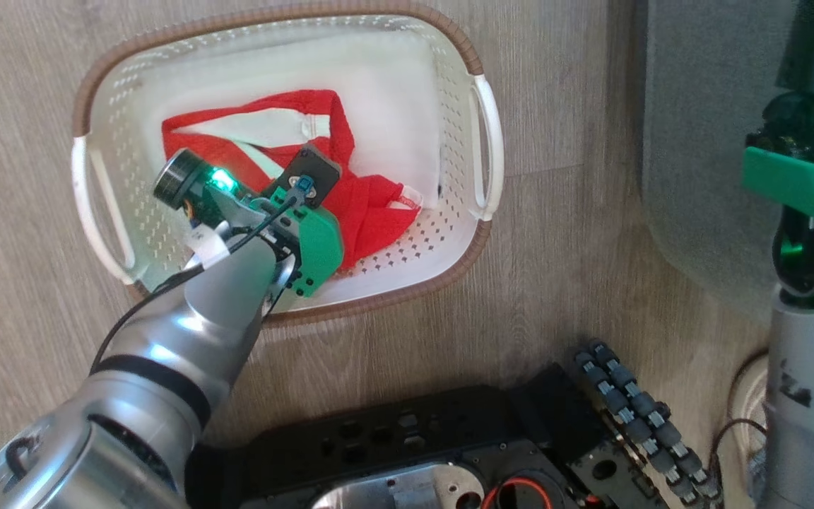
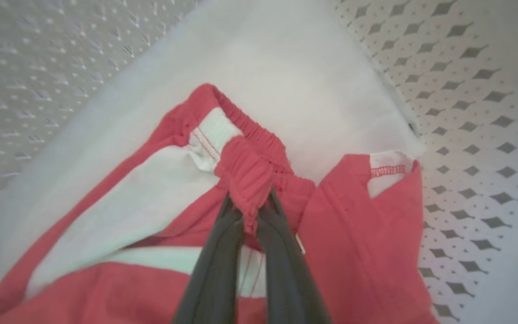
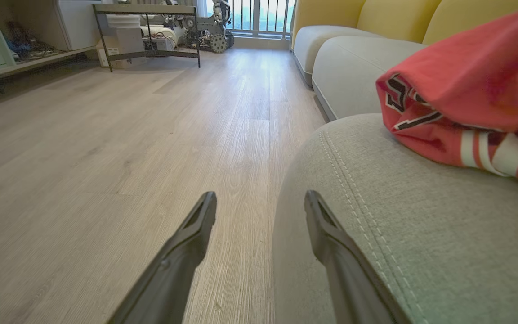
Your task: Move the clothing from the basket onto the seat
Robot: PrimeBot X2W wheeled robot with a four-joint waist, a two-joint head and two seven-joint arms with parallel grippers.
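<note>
The clothing is in two places. One red piece (image 1: 372, 205) lies crumpled on the pale bottom of the basket (image 1: 407, 265), spreading from the middle toward the right-handle end. Another red piece (image 3: 466, 90) with dark-and-white lettering and white stripes sits on the seat (image 3: 376, 225), close to the cushion's rounded front edge.

The step in hand looks like the pick-up of the piece in the basket. The left gripper (image 2: 250, 207) reaches down into the basket, and its two dark fingers are pressed together on a bunched fold of the elastic band. The right gripper (image 3: 259, 200) hangs beside the seat's edge, over the wooden floor (image 3: 106, 157), with its fingers spread wide and nothing between them.

The next move probably calls for a straight lift high enough for the trailing cloth to clear the basket's rim, then a swing to the right over the seat. The pinch takes in only a small fold, so the soft fabric may slip or drag along the basket wall.

In the head view the left wrist covers the pinch and part of the red cloth, and the forearm hides a stretch of the near rim. I cannot tell whether the basket holds one piece or more. The piece on the seat is cut off by the right wrist view's right edge.
</note>
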